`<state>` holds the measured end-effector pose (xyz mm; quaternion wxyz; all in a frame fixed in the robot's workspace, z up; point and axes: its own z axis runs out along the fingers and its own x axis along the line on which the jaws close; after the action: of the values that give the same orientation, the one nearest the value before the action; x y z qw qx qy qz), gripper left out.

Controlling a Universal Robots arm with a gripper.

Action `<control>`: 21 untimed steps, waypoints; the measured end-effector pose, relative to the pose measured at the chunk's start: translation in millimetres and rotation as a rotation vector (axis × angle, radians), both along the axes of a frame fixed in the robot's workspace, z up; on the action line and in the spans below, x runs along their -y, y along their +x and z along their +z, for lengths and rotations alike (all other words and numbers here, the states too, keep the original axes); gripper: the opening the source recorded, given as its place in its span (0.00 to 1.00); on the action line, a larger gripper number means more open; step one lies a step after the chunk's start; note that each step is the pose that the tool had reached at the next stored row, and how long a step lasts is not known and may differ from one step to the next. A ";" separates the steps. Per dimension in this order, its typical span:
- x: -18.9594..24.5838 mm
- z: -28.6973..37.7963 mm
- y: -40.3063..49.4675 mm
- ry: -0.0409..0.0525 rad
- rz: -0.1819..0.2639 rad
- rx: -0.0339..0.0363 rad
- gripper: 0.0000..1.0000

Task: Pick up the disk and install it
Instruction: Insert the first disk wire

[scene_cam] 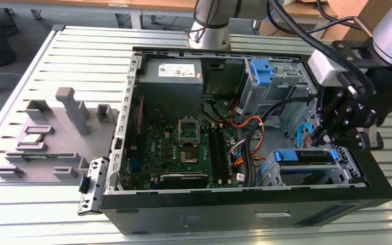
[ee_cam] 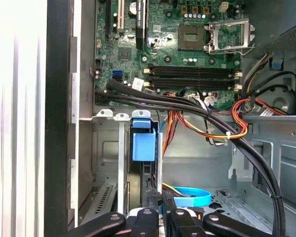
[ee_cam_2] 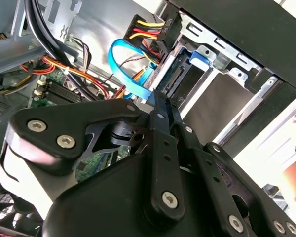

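Hovering tool (scene_cam: 320, 139): fingertips look nearly closed, most likely with something small between them, poised just over the drive bay (scene_cam: 351, 171).
Disk (scene_cam: 306, 156): sits in that bay, at the exterior view's right corner of the computer case (scene_cam: 250, 214), with its blue caddy showing. I cannot tell whether the tool touches it.
Seating, as I judge: press squarely on the caddy's end, along the rails, until flush.
Cables (ee_cam: 187, 106): the black bundle and the blue ribbon (ee_cam_2: 128, 69) lie near, so keep clear.
Worktop (scene_cam: 80, 41): slatted, carries the case.
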<state>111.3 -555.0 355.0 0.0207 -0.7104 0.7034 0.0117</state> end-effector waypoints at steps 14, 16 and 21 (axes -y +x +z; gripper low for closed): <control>5.5 -5.7 -6.5 -0.0008 0.033 0.0594 0.16; 6.0 -6.7 -7.8 -0.0009 0.038 0.0671 0.16; 7.1 -10.0 -12.4 -0.0011 0.046 0.0840 0.16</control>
<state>98.9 -562.2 345.0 0.0495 -0.7263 0.6854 -0.0181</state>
